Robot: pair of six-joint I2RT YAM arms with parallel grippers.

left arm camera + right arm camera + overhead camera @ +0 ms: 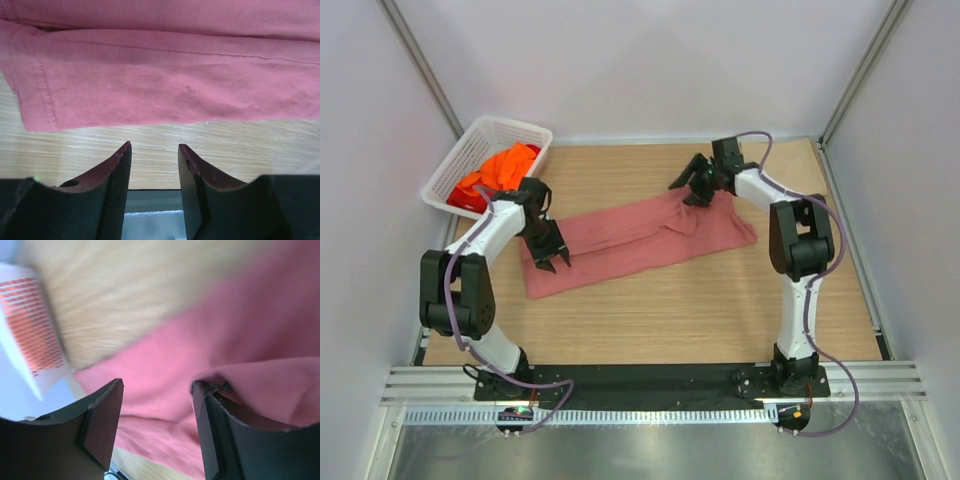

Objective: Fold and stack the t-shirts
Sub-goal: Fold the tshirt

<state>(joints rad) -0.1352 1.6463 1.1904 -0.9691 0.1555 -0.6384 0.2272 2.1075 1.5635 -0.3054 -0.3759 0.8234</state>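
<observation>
The top external camera looks steeply down from above and behind the arm bases, far enough off to take in the whole table (pixel 720 320), the basket (pixel 450 160) at far left and the pink t-shirt (pixel 630 240). The left wrist camera sits low and close, facing past the left gripper (pixel 154 147) onto that t-shirt's hemmed edge and bare wood. The right wrist camera, tilted and blurred, looks past the right gripper (pixel 157 385) across the same t-shirt towards the basket, which the top view also shows

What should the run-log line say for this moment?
pink shirt: long folded strip on table | left pincer: open, at its left end | right pincer: open, at its far edge | basket: orange shirts inside
</observation>
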